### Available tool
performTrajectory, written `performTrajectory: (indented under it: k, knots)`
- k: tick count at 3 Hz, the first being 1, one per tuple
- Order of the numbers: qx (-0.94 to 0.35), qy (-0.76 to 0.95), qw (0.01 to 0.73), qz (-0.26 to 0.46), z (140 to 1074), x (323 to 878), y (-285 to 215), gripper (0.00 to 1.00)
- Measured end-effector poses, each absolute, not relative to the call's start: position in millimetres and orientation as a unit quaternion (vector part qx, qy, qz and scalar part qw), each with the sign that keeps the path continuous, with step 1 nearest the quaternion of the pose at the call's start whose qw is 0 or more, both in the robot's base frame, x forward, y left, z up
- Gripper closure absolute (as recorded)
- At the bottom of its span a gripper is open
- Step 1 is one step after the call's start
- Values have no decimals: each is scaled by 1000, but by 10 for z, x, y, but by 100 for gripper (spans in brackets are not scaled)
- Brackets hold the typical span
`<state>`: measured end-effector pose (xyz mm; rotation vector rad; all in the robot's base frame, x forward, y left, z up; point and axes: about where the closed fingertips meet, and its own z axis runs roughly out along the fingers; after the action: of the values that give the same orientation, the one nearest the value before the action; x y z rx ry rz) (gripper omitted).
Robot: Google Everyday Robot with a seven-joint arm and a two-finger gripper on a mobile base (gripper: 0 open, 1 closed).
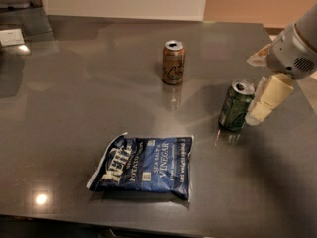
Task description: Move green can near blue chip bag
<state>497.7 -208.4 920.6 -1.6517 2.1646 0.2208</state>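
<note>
The green can [236, 105] stands upright on the dark grey table [89, 93], right of centre. The blue chip bag [143, 166] lies flat near the front edge, left of and nearer than the can, with a clear gap between them. My gripper [261, 83] comes in from the right edge and sits just to the right of the green can. It is open: one cream finger [268, 100] hangs close beside the can, and the other shows behind it. It holds nothing.
A brown-orange can [174, 62] stands upright farther back, left of the green can. A white object [11, 36] lies at the far left edge of the table. A pale wall runs behind the table.
</note>
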Motion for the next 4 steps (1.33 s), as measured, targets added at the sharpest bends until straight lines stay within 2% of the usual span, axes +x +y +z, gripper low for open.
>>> performTrajectory:
  k: [1, 2, 4]
  knots:
    - [-596, 771, 204, 91, 9097, 5024, -2068, 0]
    - [-599, 769, 202, 97, 9020, 5040, -2072, 17]
    - [-602, 764, 206, 110, 9045, 5040, -2070, 64]
